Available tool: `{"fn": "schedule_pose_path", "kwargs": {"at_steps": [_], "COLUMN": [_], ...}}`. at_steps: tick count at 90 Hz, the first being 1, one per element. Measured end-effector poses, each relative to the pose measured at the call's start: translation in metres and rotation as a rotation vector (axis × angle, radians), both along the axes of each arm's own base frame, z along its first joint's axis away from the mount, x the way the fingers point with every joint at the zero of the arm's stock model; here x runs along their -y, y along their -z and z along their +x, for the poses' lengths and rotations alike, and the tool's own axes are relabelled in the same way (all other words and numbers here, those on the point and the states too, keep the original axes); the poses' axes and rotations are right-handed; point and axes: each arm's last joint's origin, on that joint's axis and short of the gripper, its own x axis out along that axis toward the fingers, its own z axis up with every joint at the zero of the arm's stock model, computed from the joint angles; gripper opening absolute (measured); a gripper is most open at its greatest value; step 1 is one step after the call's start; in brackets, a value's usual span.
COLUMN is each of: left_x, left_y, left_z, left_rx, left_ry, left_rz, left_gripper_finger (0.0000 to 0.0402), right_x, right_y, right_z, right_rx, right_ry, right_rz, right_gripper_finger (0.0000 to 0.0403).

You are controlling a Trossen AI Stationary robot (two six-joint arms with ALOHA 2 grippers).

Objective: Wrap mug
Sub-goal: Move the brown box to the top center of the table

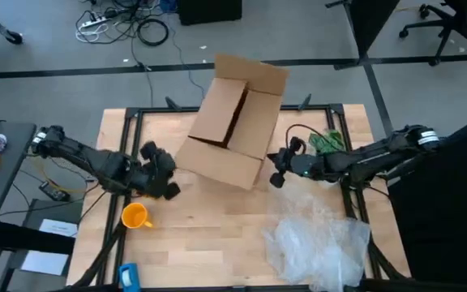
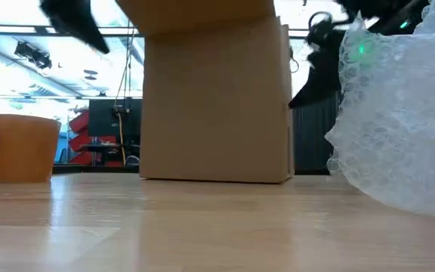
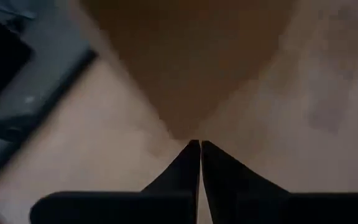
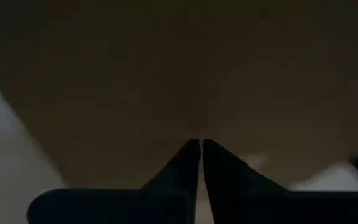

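Nearest the low camera we see the crinkly clear plastic sheet, bulging up at the right of that view; from above it lies crumpled on the wooden table at the near right corner. Behind it stands the cardboard box, flaps open, set skew in the middle of the table. We can read no brand, label or writing on the box, the sheet or the mug (the box faces that show are plain brown).

The mug stands upright on the table at the near left, its handle pointing toward the near edge in the high view. In the low view it sits at the far left, well apart from the box.

The left gripper hangs just beside the box's left near corner, and the mug lies near it, a little toward the table's near edge and to the left, not touching. In the left wrist view its two dark fingers lie pressed together with only a thin slit between them, holding nothing, with the box corner right ahead.

The right gripper is at the box's right side, close against the cardboard. Its fingers are likewise drawn together on nothing, and brown cardboard fills most of that view. The mug is well apart from it, across the table beyond the box.

A small blue object lies at the near edge, below the mug in the high view; we cannot tell what it is.
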Motion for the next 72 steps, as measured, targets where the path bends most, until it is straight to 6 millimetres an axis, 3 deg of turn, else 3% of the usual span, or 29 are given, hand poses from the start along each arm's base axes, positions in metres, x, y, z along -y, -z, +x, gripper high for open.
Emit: {"fn": "schedule_pose_path", "kwargs": {"at_steps": [15, 29, 54, 62, 72], "left_x": [0.021, 0.034, 0.050, 0.050, 0.051], "left_y": [0.031, 0.048, 0.048, 0.049, 0.054], "left_z": [-0.005, -0.005, -0.012, -0.011, -0.007], "left_rx": [0.071, 0.162, 0.223, 0.269, 0.318], "left_ry": [0.032, 0.069, 0.111, 0.072, 0.008], "left_rz": [-0.081, -0.163, -0.249, -0.175, -0.037], "left_gripper_finger": [0.0000, 0.0000, 0.0000, 0.0000, 0.0000], "right_x": [0.028, 0.042, 0.000, -0.013, -0.028], "right_y": [0.012, 0.009, -0.024, -0.020, 0.000], "right_z": [0.001, -0.006, -0.020, -0.019, -0.014], "right_rx": [-0.102, -0.146, 0.037, 0.058, 0.020], "right_ry": [0.088, 0.128, -0.241, -0.357, -0.415], "right_rz": [-0.037, -0.060, 0.138, 0.291, 0.402], "right_gripper_finger": [0.0000, 0.0000, 0.0000, 0.0000, 0.0000]}}
